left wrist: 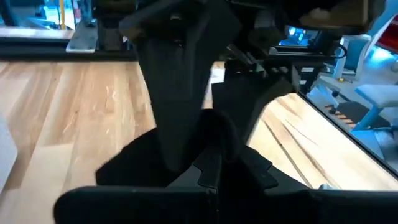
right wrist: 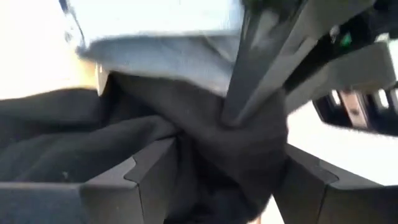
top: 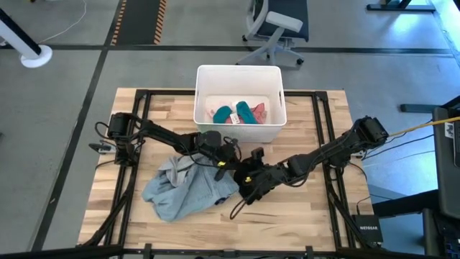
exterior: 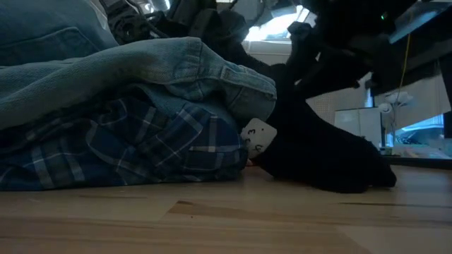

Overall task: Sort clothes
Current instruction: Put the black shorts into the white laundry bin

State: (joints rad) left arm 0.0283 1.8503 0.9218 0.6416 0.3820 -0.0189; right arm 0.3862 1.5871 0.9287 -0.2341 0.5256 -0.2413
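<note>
While both arms meet at frame centre | soft black fabric garment (top: 243, 196) lies limp beside the grey-blue denim shirt (top: 183, 191) | left gripper (top: 224, 162) pinched shut on it | right gripper (top: 248, 181) spread around a bunched fold | light, floppy; grasp a gathered ridge.

Both arms angled inward mid-table, left gripper (top: 231, 162) pinched closed, right gripper (top: 244, 181) apparently parted.

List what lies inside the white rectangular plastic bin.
In the white rectangular plastic bin: two teal fabric pieces, a pink fabric piece and something white beside them. Anything beneath them is covered.
</note>
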